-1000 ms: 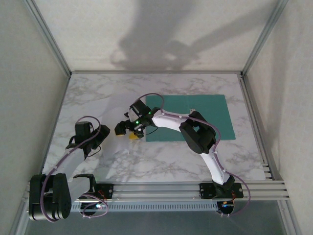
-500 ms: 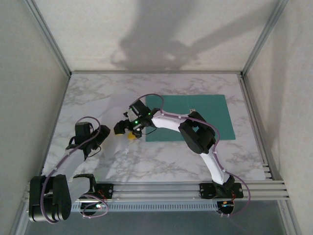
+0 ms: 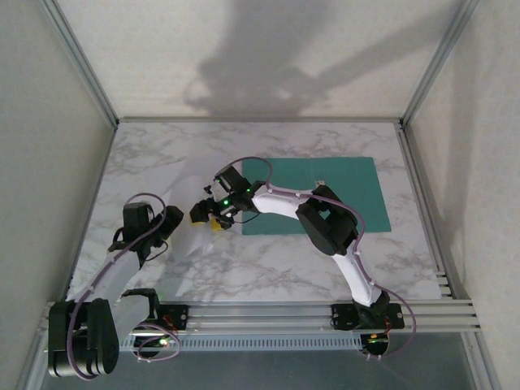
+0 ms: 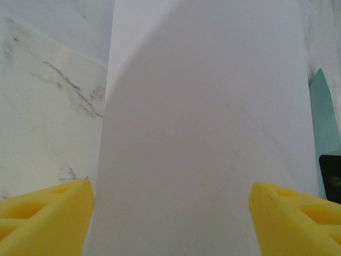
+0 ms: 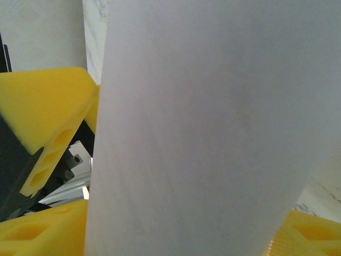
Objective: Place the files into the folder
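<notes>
my left fingers (image 4: 48, 208) and right fingers (image 5: 42, 234) stand spread around a curling white file (image 4: 202, 133), just left of the teal folder (image 3: 341, 195) on the worktop (image 3: 268, 276). pick-up in hand; next likely calls for a light pinch, then a carry rightward.

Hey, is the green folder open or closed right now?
Open. The folder lies spread flat, both leaves showing, its white fastener bare by the middle fold.
</notes>
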